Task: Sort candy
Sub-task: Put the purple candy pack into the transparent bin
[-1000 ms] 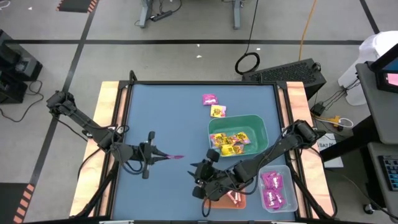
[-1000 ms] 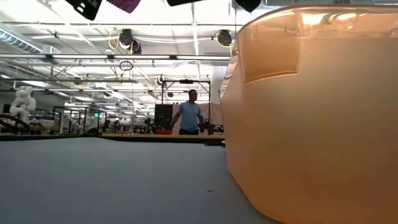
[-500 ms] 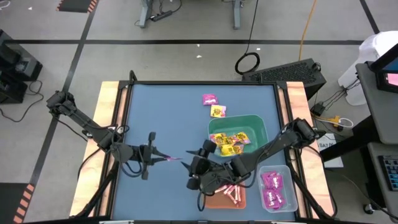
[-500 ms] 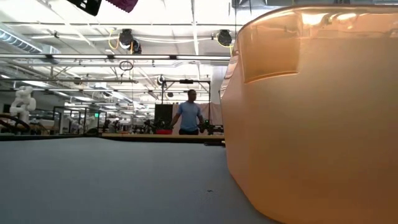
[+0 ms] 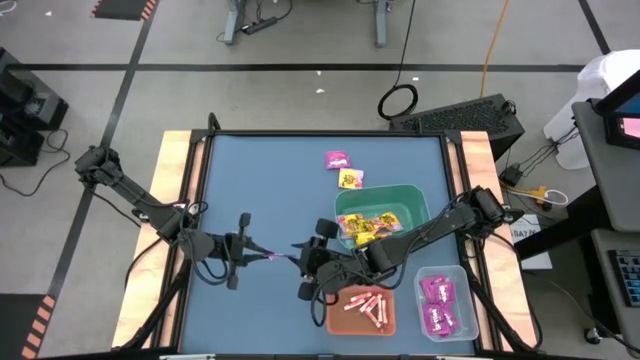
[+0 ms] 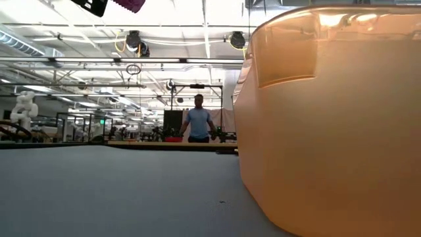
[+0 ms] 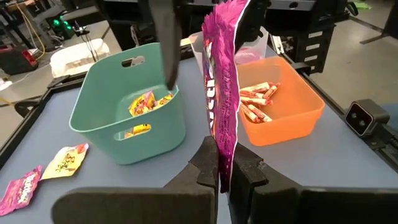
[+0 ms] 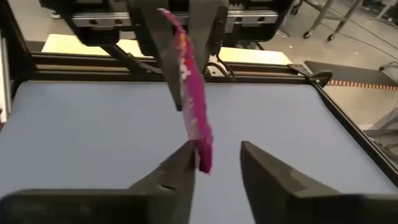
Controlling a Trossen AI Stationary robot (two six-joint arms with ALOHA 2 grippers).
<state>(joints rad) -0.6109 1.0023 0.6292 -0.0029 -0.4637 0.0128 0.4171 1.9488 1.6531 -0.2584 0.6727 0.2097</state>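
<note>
My left gripper [image 5: 268,256] [image 7: 225,171] is shut on a magenta-purple candy packet [image 5: 285,257] [image 7: 219,87] above the blue table, left of the bins. My right gripper [image 5: 298,262] [image 8: 214,165] is open, and its two fingers stand on either side of the packet's free end [image 8: 202,149]. One more magenta packet [image 5: 338,159] and a yellow packet [image 5: 350,179] lie flat on the table, beyond the green bin [image 5: 410,200]. My left gripper pinches the magenta packet between its two fingers at the packet's near end [image 7: 222,158]. The fingers come level from the table's left. The packet is lifted clear, stands on edge and sticks out toward the right gripper. My right gripper: one finger [image 8: 180,171] is close against the packet's free end; I cannot tell whether it touches.
The green bin holds yellow packets. The orange bin [image 5: 340,318] [image 6: 329,131] holds pink-white sticks, and the clear bin [image 5: 460,290] holds magenta packets. All three stand in the table's right half. A person [image 6: 197,124] stands far off in the room.
My right gripper has moved from over the orange bin toward the table's left and far side, up to the packet held by the left gripper, and its open fingers now stand around the packet's free end. The left gripper and the packet have stayed in place.
</note>
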